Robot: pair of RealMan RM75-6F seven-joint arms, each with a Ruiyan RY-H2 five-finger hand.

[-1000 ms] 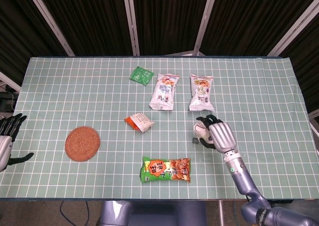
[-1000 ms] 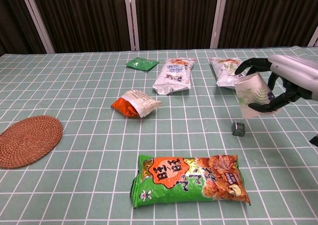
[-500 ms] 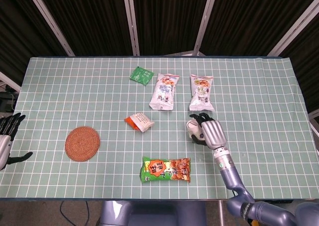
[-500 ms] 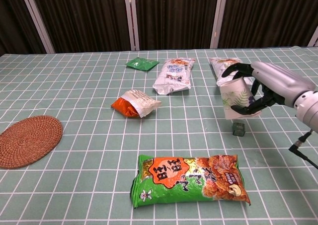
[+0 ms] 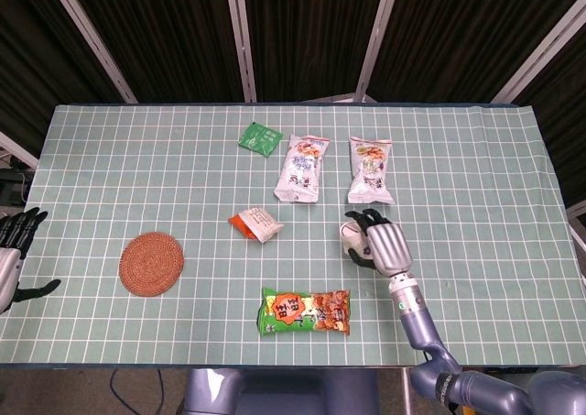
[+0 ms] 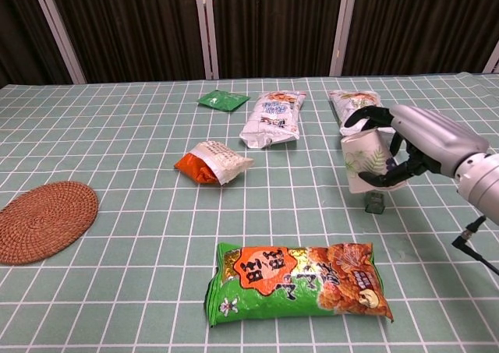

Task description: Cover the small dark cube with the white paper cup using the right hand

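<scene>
Cube: small dark cube (image 6: 376, 202) sits on the surface (image 6: 117, 150), partly hidden behind the lower rim of the cup in the chest view; the head view does not show it.
Cup: white paper cup (image 6: 365, 161) is carried mouth-down, tilted, just above and slightly left of the cube, apparently lined up for lowering.
Right hand: right hand (image 6: 405, 144) wraps the cup's side, fingers (image 6: 363, 117) curled over its top, so the open mouth faces the cube.
Left hand: left hand (image 5: 13, 250) is at the surface's far left edge, fingers spread, holding nothing.
Neighbours: green snack bag (image 6: 296, 280) lies near the cube; white snack pouch (image 6: 352, 107) lies behind the cup.
Obstruction: judged none between cup and cube.
Farther off: woven coaster (image 6: 43, 219), orange packet (image 6: 210, 164).
</scene>
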